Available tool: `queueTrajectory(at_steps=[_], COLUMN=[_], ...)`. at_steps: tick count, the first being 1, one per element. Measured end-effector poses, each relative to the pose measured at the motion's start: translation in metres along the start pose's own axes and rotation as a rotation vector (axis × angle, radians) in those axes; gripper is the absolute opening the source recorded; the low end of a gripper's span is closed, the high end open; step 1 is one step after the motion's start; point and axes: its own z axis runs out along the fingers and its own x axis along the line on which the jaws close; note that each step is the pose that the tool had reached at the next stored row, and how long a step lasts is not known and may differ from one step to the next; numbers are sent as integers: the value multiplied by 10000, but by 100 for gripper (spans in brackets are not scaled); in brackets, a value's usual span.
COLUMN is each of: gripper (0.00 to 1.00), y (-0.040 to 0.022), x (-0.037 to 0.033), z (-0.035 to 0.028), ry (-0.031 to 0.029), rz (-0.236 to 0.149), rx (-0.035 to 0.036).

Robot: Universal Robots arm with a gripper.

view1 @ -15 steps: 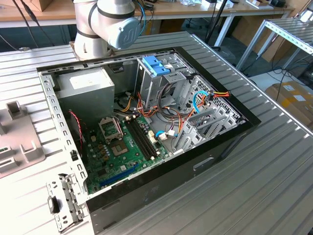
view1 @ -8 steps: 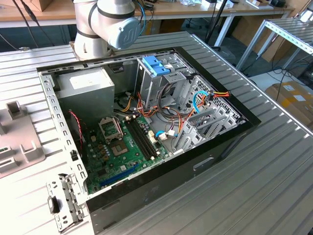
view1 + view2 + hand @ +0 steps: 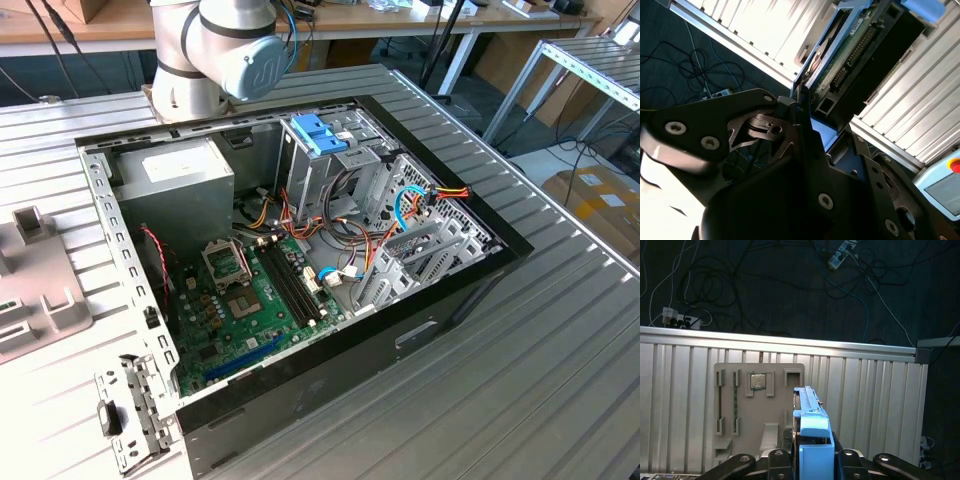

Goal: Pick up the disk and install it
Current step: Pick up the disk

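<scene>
Above the grey tray near the edge of the table, the disk is carried on edge, its light-blue rail pinched in the narrowed gripper. The bite seems shallow, though partly hidden, so a twist or drop could be caused; cables in the case could be snagged. The wrist is pointed down, the arm mounted behind the case.

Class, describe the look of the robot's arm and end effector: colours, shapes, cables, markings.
The arm has rounded silver-grey joints and a light-blue cap bearing a white mark; blue cables run alongside. The end effector is black, with angular linkage plates and silver screws.
</scene>
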Motion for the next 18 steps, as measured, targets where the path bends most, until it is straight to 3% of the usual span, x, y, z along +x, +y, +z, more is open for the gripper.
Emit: queueTrajectory(at_steps=[18], gripper=[37], y=[-83], x=[59], z=[0], ry=[0], rz=[-1], rx=[0])
